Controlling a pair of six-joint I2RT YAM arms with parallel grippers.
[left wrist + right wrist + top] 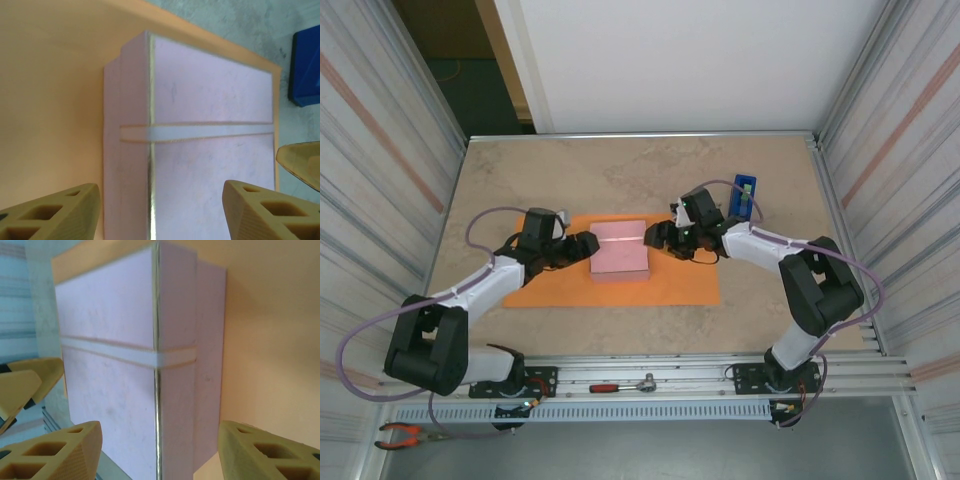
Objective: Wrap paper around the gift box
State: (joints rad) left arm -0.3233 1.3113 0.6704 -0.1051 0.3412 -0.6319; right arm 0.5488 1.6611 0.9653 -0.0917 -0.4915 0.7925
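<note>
The pink gift box (620, 250), banded with a white ribbon, lies on the orange paper (560, 290), which is spread flat on the table. My left gripper (582, 247) is at the box's left end and my right gripper (658, 237) at its right end. In the left wrist view the box (210, 95) fills the middle over the paper (50, 100), and the left gripper (160, 215) stands open, holding nothing. In the right wrist view the right gripper (160, 452) is open too, facing a box (110, 320) corner with the paper (270, 340) behind.
A blue object (742, 197) stands on the beige tabletop (620, 175) just right of the right gripper. A ratchet tool (625, 385) and red-handled pliers (405, 433) lie on the rail in front of the arm bases. Walls close in on both sides.
</note>
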